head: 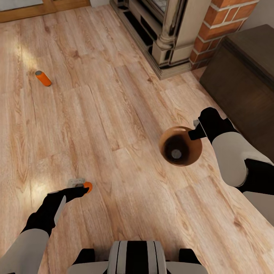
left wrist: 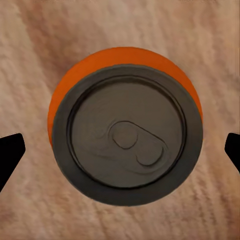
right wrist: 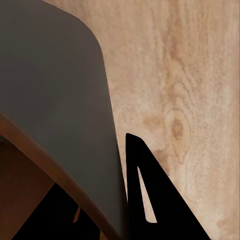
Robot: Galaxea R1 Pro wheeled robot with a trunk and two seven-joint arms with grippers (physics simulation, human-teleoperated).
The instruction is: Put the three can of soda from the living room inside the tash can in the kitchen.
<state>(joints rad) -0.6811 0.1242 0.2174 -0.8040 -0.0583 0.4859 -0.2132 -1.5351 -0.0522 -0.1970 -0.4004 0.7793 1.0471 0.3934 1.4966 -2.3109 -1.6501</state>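
Plank floor (head: 114, 114) of the living room runs across most of the head view; brick fireplace (head: 182, 34) stands at the far side, a dark cabinet (head: 243, 76) to its right.

Trash can (head: 180, 145): glossy brown, off the floor, carried at its rim by the right gripper (head: 196, 131). The right wrist view shows the brown rim (right wrist: 45, 160) passing between that gripper's dark fingers (right wrist: 150, 200), so the grip looks closed on the bin wall. The bin is here in the living room, not in the kitchen.

Inside the bin, on the dark bottom, a small grey disc (head: 176, 153) shows. Judgement: probably the top of one can already dropped in; too small to be sure.

Second soda can (head: 88, 186): upright on the floor near the robot, directly under the left gripper (head: 78, 186). The left wrist view looks straight down on its grey lid (left wrist: 125, 140). The two finger tips (left wrist: 10, 155) sit wide apart at either edge of that view, the can centred between them, not touched.

Third soda can (head: 43, 78): upright on the floor, well apart from both arms, far left.

Progress, as judged: perhaps one can binned, one lined up for a grasp, one not yet approached. Return of the bin to the kitchen is outstanding.
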